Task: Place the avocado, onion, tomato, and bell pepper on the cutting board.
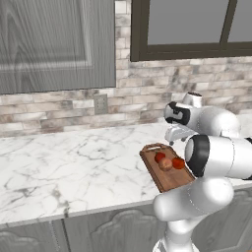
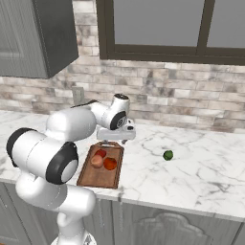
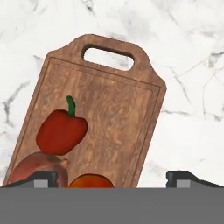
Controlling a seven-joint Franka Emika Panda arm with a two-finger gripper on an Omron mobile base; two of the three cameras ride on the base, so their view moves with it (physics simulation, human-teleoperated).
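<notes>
Three on the cutting board (image 2: 98, 177), avocado (image 2: 168, 155) apart on the table (image 2: 201, 167).
Bell pepper (image 3: 61, 131), onion (image 3: 37, 170) and tomato (image 3: 91, 180) cluster touching mid-board; my tool (image 3: 111, 178) hangs above them, jaws spread wide, holding nothing.

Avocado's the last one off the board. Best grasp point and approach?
Judging from the right base view: grip the avocado across its widest middle, coming straight down from above. It is a small round ball lying alone on the marble counter, right of the cutting board, so any jaw angle should work, and the open gripper spans it.
</notes>
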